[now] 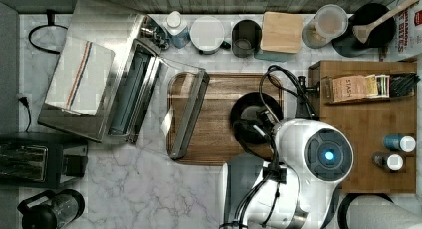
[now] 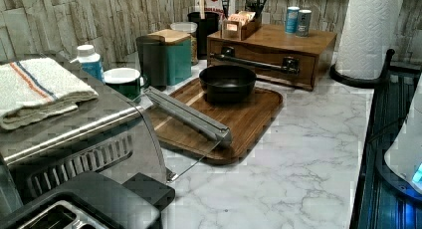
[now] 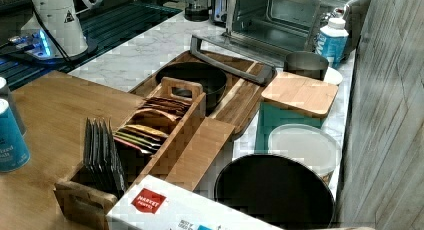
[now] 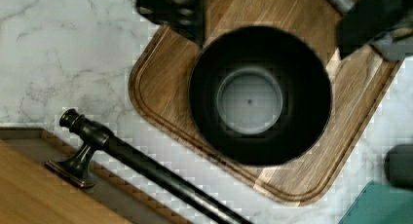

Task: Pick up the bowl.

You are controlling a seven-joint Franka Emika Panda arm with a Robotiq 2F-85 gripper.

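Observation:
The black bowl (image 4: 249, 100) sits upright on the wooden tray (image 4: 160, 87), its greyish flat bottom facing up. My gripper (image 4: 270, 39) hangs well above the bowl and is open, one dark finger (image 4: 175, 9) on each side of the bowl's far rim, touching nothing. In the top view the white arm covers part of the bowl (image 1: 246, 107), which sits at the right end of the tray (image 1: 214, 139). The bowl (image 2: 227, 82) stands free in the left view, and in the right view the bowl (image 3: 192, 77) lies behind a wooden tea caddy.
The toaster oven's open glass door (image 1: 189, 114) rests on the tray's other end. A wooden drawer box (image 1: 368, 139) with a dark bar handle (image 4: 146, 160) stands close beside the bowl. A teal canister (image 2: 169, 55), a dark cup (image 1: 246, 37) and a black pot (image 1: 368, 25) line the wall.

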